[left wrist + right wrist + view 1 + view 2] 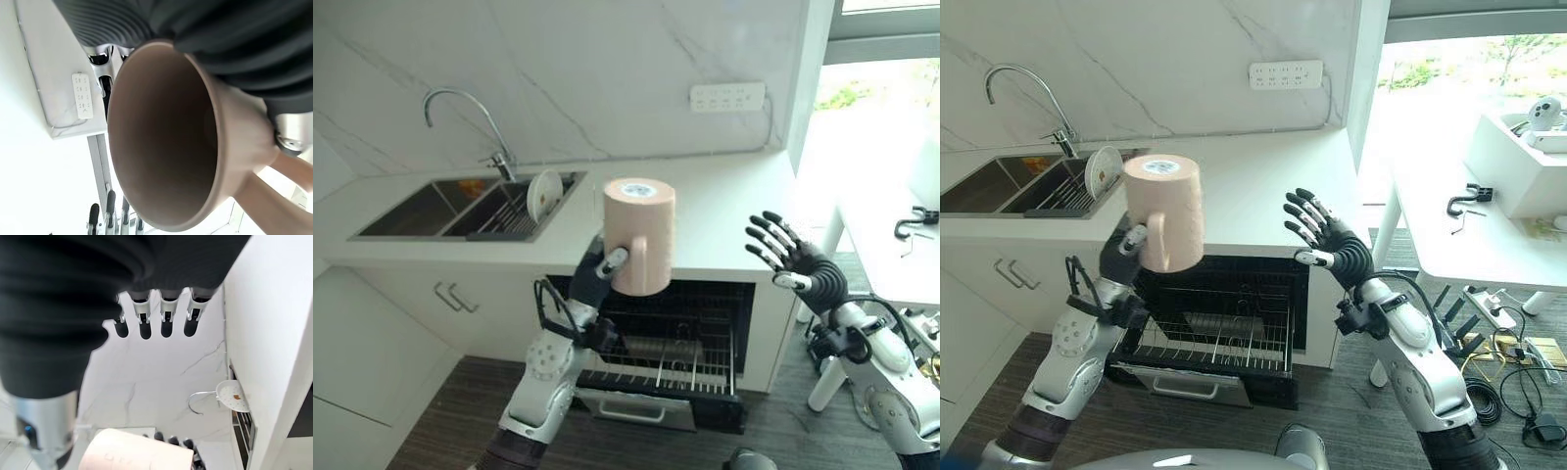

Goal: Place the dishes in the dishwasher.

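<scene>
Pink mug [640,235] gripped upside-down by the left robot hand [598,271]; right robot hand [792,257] splayed empty.

Head eyes overlook dishwasher [666,352]; wrist cameras close.

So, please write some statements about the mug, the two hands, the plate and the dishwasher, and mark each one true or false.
1. The left hand holds the pink mug by its handle. True.
2. The mug is held upside down. True.
3. The right hand grips a plate. False: its fingers are spread and it holds nothing.
4. The dishwasher is closed. False: it is open, with the rack pulled out.
5. A white plate stands in the sink rack. True.
</scene>
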You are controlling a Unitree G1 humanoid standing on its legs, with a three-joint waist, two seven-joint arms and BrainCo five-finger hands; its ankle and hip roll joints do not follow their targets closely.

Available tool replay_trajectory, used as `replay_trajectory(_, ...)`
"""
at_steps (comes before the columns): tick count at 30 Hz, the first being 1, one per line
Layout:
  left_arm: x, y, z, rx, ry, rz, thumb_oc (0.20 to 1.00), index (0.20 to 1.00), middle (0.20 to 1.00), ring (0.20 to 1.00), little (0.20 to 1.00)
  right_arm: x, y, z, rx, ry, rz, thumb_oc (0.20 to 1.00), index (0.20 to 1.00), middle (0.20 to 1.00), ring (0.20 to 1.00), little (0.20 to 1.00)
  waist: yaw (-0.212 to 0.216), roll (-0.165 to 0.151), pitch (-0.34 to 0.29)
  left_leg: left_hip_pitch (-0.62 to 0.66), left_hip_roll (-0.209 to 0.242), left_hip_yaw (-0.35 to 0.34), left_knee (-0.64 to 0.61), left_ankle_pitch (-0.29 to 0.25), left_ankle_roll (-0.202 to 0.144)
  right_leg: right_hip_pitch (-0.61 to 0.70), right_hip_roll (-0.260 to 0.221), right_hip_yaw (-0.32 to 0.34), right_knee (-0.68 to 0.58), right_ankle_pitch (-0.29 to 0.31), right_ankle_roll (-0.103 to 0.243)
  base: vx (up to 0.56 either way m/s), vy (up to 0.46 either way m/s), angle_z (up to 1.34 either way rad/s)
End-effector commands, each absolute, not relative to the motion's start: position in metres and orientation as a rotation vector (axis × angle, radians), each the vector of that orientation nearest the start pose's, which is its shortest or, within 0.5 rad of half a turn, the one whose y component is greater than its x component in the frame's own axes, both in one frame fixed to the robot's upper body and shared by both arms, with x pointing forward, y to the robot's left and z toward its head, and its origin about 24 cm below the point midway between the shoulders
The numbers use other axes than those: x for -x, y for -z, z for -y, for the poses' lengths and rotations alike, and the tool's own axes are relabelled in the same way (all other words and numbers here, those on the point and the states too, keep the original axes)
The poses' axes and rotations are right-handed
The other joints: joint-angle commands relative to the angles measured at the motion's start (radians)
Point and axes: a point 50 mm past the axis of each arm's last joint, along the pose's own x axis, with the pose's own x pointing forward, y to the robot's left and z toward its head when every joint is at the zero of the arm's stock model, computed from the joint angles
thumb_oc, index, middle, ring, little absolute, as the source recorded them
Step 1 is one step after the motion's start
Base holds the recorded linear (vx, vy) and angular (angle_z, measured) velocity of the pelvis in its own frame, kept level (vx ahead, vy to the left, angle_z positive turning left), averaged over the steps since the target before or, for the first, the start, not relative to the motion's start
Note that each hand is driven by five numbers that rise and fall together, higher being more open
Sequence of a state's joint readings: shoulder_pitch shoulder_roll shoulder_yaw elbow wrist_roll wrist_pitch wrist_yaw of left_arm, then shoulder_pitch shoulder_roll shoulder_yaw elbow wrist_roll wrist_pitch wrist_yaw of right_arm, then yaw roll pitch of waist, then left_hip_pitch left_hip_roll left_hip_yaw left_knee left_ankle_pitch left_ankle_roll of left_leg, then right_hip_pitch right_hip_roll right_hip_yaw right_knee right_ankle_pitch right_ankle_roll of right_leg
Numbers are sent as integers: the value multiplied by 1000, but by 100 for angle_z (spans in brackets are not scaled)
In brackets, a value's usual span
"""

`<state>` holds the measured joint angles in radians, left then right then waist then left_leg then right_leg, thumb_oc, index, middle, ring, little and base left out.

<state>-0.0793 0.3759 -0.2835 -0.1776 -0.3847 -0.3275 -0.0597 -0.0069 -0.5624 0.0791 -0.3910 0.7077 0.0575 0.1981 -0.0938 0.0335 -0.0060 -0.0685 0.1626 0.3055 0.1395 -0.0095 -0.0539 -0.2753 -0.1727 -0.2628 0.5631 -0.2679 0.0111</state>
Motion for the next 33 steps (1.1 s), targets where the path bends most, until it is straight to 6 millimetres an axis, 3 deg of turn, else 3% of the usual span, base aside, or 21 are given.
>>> replay_trajectory(1,-251,-154,-140,-35,338,659,200,200,200,200,200,-242,-182,168,-111,-520,449,1000,1000,1000,1000,1000,-2,-64,33,3,-33,15,161,-224,29,158,26,24,-263,120,112,0,0,0)
replay_trajectory(7,-250,-150,-131,-111,350,682,200,200,200,200,200,-249,-184,167,-96,-482,460,1000,1000,1000,1000,1000,8,-73,33,3,-34,11,161,-229,31,162,27,23,-263,118,112,0,0,0)
replay_trajectory(14,-252,-156,-119,-280,104,856,200,200,200,200,200,-252,-205,146,-38,-450,578,1000,1000,1000,1000,1000,7,-78,32,7,-37,11,161,-234,32,166,30,31,-263,114,113,-10,0,-1)
replay_trajectory(17,-254,-157,-115,-326,99,874,200,200,200,200,200,-254,-206,141,-61,-459,569,1000,1000,1000,1000,1000,9,-78,29,8,-38,9,161,-235,32,169,29,29,-263,112,114,0,0,0)
replay_trajectory(29,-252,-158,-99,-427,103,978,200,200,200,200,200,-256,-196,121,-203,-509,497,1000,1000,1000,1000,1000,5,-74,25,8,-31,15,161,-231,30,170,26,23,-263,111,117,-20,3,1)
replay_trajectory(33,-251,-154,-92,-458,130,1005,200,200,200,200,200,-256,-194,112,-376,-610,426,1000,1000,1000,1000,1000,3,-74,24,9,-29,16,161,-230,29,171,28,24,-263,110,116,-20,4,0)
